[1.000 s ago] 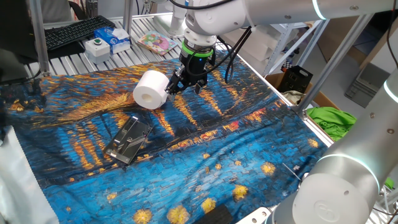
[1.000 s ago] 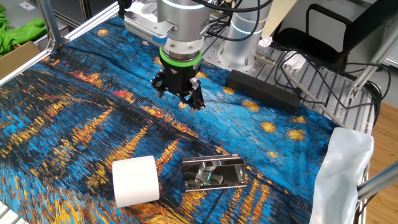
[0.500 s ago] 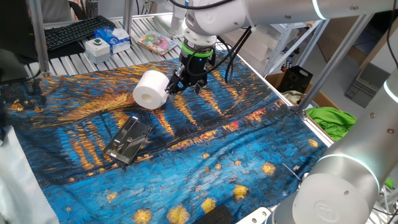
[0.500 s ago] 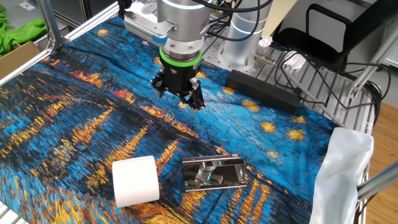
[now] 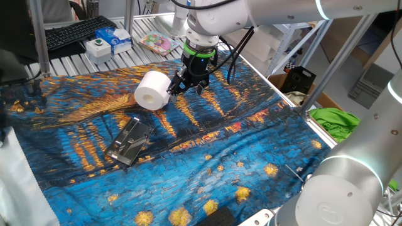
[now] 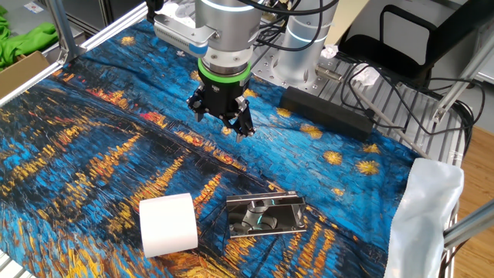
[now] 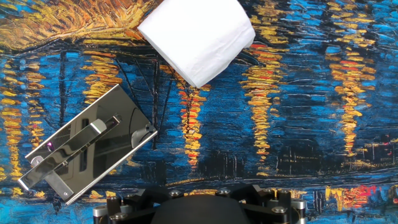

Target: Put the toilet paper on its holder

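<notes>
We see the robot's arm poised over a worktop [image 6: 46, 77] draped in a blue-and-gold painted cloth [image 5: 207, 144], its pincer [image 5: 190, 87] pointing straight down above the cloth and holding nothing. Its jaws stand wide apart, clear of everything on the cloth.

The toilet paper [image 5: 151, 90], a plump white roll, lies on its side on the cloth; in one fixed view it appears just left of the pincer, its round end with the small core facing the camera. From the other fixed view we find the roll [image 6: 167, 225] near the front edge of the picture, well apart from the pincer [image 6: 222, 116], which hangs farther back.

The holder [image 5: 129, 141], a flat plate of shiny grey metal with a bar along it, lies flat on the cloth beside the roll, not touching it. In the hand view we look down on the roll [image 7: 198, 37] at the top of the picture and the holder [image 7: 90, 144] at the lower left, set at a slant, with bare cloth between them.

Beyond the cloth, on the far side, we make out a black keyboard [image 5: 78, 31] and a white-and-blue box [image 5: 117, 39].
</notes>
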Robot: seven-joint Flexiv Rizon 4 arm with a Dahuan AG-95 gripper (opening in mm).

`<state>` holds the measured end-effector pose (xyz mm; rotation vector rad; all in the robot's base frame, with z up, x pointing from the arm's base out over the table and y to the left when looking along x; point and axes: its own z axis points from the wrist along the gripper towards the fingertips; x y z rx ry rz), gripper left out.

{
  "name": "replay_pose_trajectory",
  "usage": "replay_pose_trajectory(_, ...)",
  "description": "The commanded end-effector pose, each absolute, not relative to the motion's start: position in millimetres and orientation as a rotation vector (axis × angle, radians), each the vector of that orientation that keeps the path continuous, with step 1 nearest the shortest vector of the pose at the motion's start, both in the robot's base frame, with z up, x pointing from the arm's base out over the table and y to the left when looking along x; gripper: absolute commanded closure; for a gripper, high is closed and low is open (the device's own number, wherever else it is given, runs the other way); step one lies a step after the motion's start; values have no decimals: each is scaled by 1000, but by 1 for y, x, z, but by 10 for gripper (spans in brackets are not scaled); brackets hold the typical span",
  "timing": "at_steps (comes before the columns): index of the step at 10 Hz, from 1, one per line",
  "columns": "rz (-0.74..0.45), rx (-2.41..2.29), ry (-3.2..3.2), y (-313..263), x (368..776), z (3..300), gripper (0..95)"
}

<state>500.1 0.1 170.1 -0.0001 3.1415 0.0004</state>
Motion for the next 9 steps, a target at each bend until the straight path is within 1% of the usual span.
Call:
replay_pose_trajectory(1,-7,67,3129,0,500,170,950)
replay_pose_trajectory(9,-6,69,3129,0,500,169,950)
